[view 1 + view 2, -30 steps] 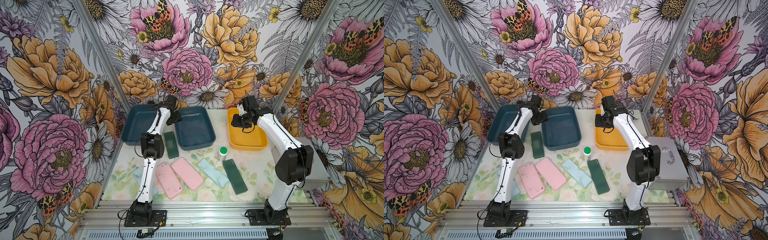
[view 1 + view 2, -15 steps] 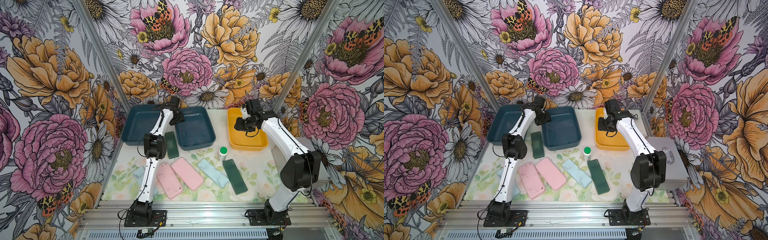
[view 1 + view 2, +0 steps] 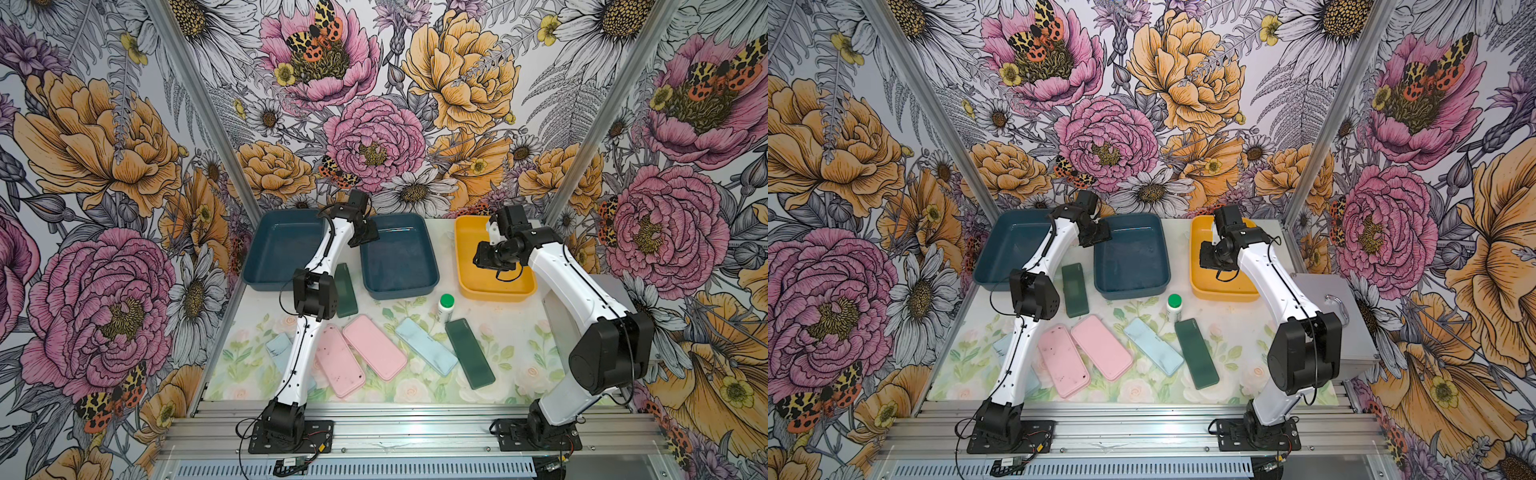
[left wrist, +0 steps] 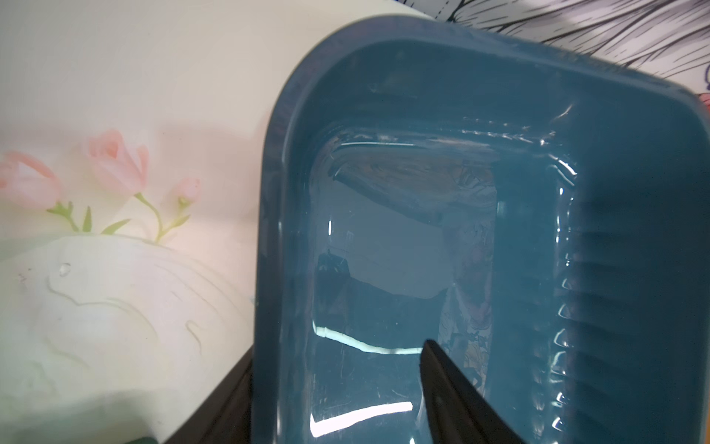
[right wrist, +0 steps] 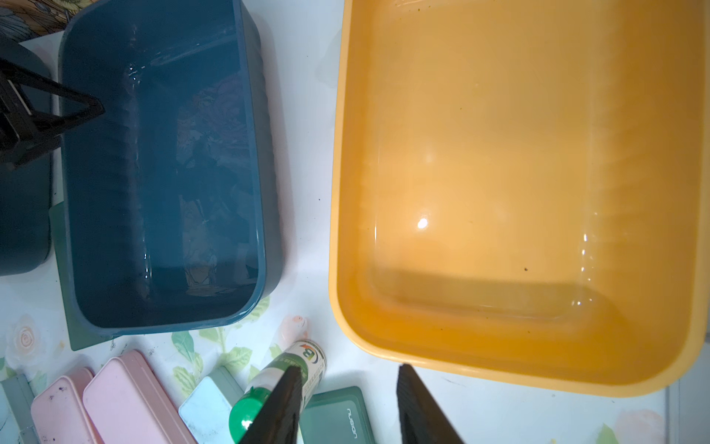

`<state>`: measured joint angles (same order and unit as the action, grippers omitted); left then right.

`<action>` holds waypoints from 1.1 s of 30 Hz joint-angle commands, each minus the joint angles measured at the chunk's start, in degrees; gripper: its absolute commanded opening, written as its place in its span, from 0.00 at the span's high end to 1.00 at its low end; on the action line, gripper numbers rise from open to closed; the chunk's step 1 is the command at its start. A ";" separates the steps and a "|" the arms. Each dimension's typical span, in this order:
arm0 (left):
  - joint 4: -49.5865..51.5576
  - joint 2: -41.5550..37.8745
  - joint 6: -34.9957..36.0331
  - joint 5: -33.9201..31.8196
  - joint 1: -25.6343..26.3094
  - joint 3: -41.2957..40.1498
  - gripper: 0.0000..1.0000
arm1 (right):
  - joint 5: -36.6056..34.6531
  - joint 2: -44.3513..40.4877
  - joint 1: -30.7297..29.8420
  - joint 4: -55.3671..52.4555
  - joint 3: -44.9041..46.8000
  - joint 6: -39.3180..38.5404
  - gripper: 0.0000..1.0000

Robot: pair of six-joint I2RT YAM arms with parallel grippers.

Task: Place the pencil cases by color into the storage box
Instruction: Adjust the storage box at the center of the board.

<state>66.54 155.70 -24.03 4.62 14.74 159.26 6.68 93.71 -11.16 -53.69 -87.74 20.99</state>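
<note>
While 6 flat, rounded pencil cases (image 3: 374,352), 2 dark green, 2 pink, 2 light blue, lie on the floral bench (image 3: 519,328), the left gripper (image 3: 370,237) straddles a dark blue bin's (image 3: 399,291) rim with open fingers, pushing the bin right, the right gripper (image 3: 482,262) open above a yellow bin (image 3: 494,293).

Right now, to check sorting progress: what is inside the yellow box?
Nothing: the yellow box shows a bare floor in the wrist view; from above, the right arm covers part.
</note>
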 commanded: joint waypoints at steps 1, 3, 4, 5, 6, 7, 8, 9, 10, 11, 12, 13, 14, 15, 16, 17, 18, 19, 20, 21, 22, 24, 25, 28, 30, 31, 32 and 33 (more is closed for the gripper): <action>-2.53 1.92 -0.76 2.54 0.08 1.99 0.30 | -0.67 -2.10 0.35 0.87 0.53 1.00 0.56; -3.10 2.37 -1.05 3.40 0.11 2.28 0.25 | -0.46 -2.36 0.45 0.87 0.85 1.15 0.56; -3.62 2.57 -0.99 4.09 0.11 2.40 0.24 | -0.39 -2.52 0.44 0.82 1.03 1.39 0.56; -3.91 2.80 -0.95 4.61 0.11 2.67 0.23 | -0.35 -2.69 0.47 0.87 1.20 1.46 0.56; -4.36 3.00 -0.92 5.39 0.11 2.93 0.22 | -0.26 -2.82 0.48 0.87 1.34 1.51 0.56; -4.74 3.27 -1.03 5.94 0.11 3.27 0.20 | -0.04 -3.05 0.44 0.87 1.51 1.59 0.56; -5.22 3.50 -0.97 6.46 0.11 3.51 0.19 | 0.13 -3.24 0.44 0.87 1.58 1.62 0.56; -5.66 3.71 -1.02 7.09 0.10 3.83 0.18 | 0.41 -3.44 0.48 0.87 1.69 1.64 0.55; -6.15 3.89 -1.17 7.59 0.05 4.16 0.17 | 0.76 -3.72 0.45 0.87 1.77 1.68 0.55; -6.69 3.97 -1.26 8.28 0.12 4.29 0.17 | 1.00 -3.87 0.48 0.87 1.85 1.76 0.54; -7.11 4.08 -1.43 8.78 0.09 4.46 0.16 | 1.37 -4.13 0.48 0.87 1.92 1.86 0.54; -7.57 4.06 -1.54 9.33 0.11 4.63 0.16 | 1.77 -4.41 0.48 0.95 1.97 1.86 0.53; -7.96 4.08 -1.65 9.89 0.11 4.66 0.16 | 2.20 -4.65 0.52 0.87 2.19 1.85 0.53; -8.44 4.03 -1.88 10.64 0.11 4.74 0.15 | 2.73 -4.94 0.48 0.87 2.47 1.92 0.52; -8.89 4.09 -2.15 11.24 0.19 4.74 0.15 | 3.38 -5.17 0.46 0.83 2.78 2.08 0.51; -9.25 4.08 -2.29 11.81 0.19 4.74 0.15 | 3.89 -5.43 0.44 0.87 3.14 2.10 0.49; -9.55 4.14 -2.51 12.35 0.27 4.83 0.15 | 4.44 -5.70 0.47 0.78 3.45 2.25 0.48; -9.91 4.15 -2.64 12.97 0.33 4.83 0.13 | 4.89 -6.07 0.52 0.87 3.98 2.51 0.47; -10.30 4.14 -2.73 13.65 0.37 4.83 0.13 | 5.49 -6.45 0.50 0.87 4.44 2.65 0.46; -10.54 4.26 -2.93 13.98 0.36 4.83 0.12 | 6.28 -6.76 0.44 0.74 4.88 2.88 0.45; -10.60 4.19 -3.01 14.07 0.46 4.77 0.12 | 6.86 -6.92 0.52 0.17 5.04 3.10 0.44; -10.49 4.02 -3.21 13.72 0.36 4.48 0.10 | 7.55 -7.13 0.36 -1.40 5.05 3.40 0.43; -10.47 3.56 -3.47 12.97 0.33 3.89 0.02 | 7.49 -7.63 0.20 -1.88 5.37 3.42 0.42; -8.35 1.56 -3.84 8.51 -0.10 3.00 0.01 | 6.15 -11.03 -0.16 -2.70 6.63 3.87 0.38; -6.55 -0.98 -3.49 3.31 -0.66 2.13 0.01 | 5.22 -13.22 -0.21 -4.47 6.98 4.20 0.35; -6.13 -2.82 -3.25 1.26 -1.00 1.30 0.01 | 4.85 -14.24 -0.35 -5.77 7.14 4.23 0.34; -5.57 -4.21 -2.93 -0.33 -1.36 1.10 0.01 | 4.89 -15.57 -0.43 -6.68 7.48 4.23 0.34; -4.26 -5.55 -2.55 -2.83 -1.64 1.64 0.01 | 4.74 -16.89 -0.65 -7.75 7.90 4.31 0.33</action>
<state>59.77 157.27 -27.20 9.78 14.46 160.77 12.27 80.75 -11.20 -57.98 -80.44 24.67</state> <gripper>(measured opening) 0.987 0.663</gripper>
